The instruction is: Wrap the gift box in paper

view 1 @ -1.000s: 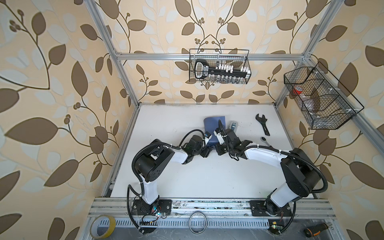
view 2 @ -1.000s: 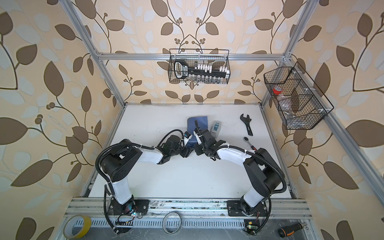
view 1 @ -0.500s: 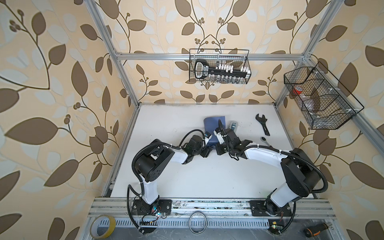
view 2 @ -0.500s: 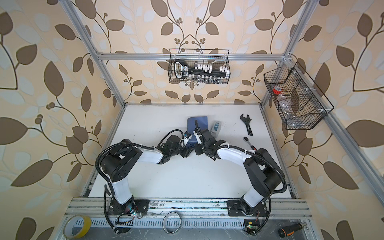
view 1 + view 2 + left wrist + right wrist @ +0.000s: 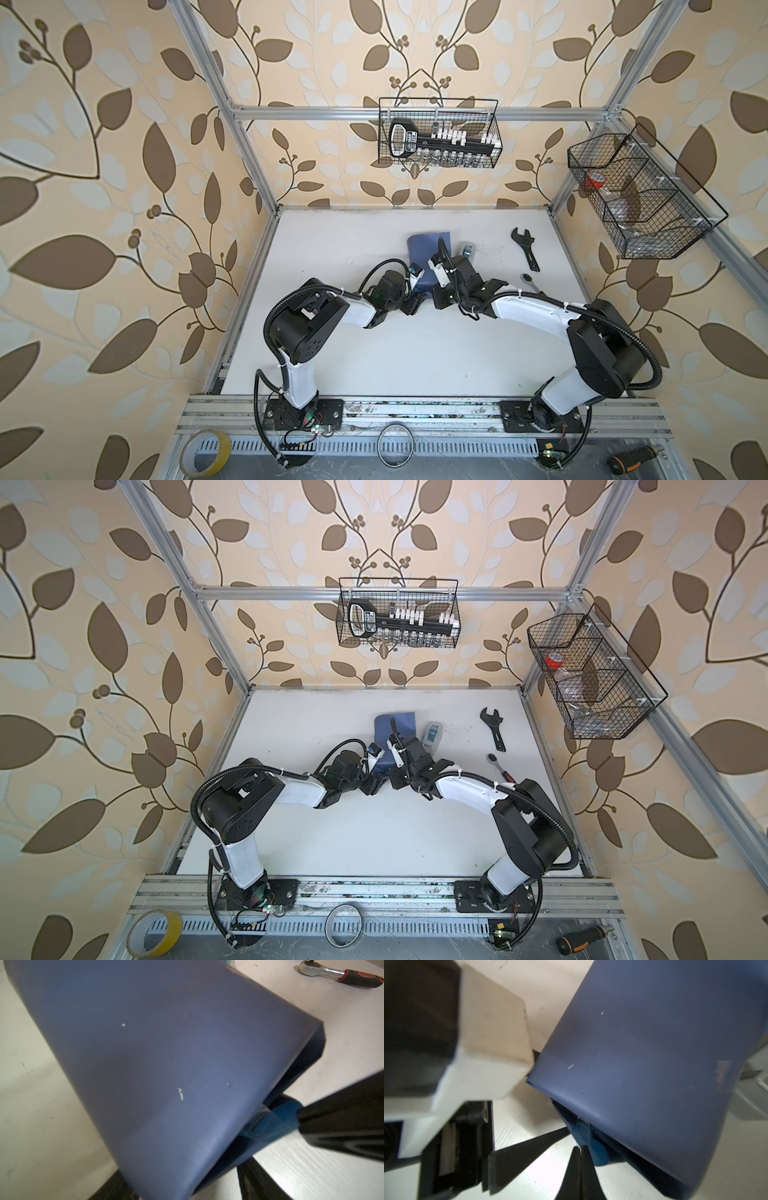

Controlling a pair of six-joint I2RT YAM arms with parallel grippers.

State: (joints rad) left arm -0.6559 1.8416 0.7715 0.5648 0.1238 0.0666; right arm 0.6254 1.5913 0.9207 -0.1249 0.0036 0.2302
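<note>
The paper (image 5: 424, 255) (image 5: 392, 733) is folded slate-blue side out into a boxy bundle at the table's middle back. It fills the left wrist view (image 5: 166, 1053) and the right wrist view (image 5: 643, 1053). The gift box is hidden inside it. My left gripper (image 5: 415, 302) (image 5: 187, 1192) stands open astride the bundle's near end, and both fingers reach the paper. My right gripper (image 5: 436, 297) (image 5: 580, 1148) is shut at the same end. Its tips meet on the edge of a light-blue flap (image 5: 591, 1147) (image 5: 284, 1120) sticking out from under the bundle.
A grey-white tape dispenser (image 5: 466, 252) (image 5: 432, 732) lies just right of the bundle. A black wrench (image 5: 524, 249) and a ratchet (image 5: 534, 286) (image 5: 340, 974) lie further right. Wire baskets (image 5: 438, 133) (image 5: 640, 199) hang on the back and right walls.
</note>
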